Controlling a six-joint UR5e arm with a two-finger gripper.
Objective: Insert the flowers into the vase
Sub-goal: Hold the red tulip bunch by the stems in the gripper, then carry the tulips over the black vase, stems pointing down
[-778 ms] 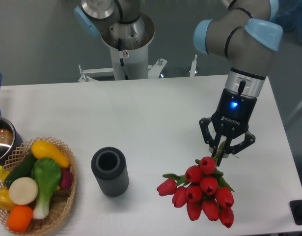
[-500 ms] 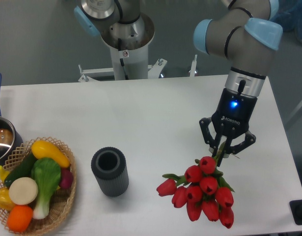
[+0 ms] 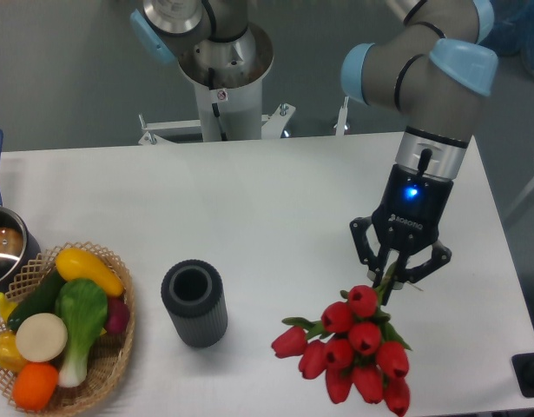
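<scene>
Fingers [image 3: 381,273] pinched on the flowers [image 3: 358,346], right of the vase [image 3: 194,304].

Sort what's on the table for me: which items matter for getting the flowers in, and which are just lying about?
For the job:
- bunch of red tulip buds with green stems, gripped at the stems by the pincer
- short dark grey ribbed cylinder vase, mouth empty

Lying about:
- woven wicker basket of colourful toy vegetables
- steel pot with blue handle
</scene>
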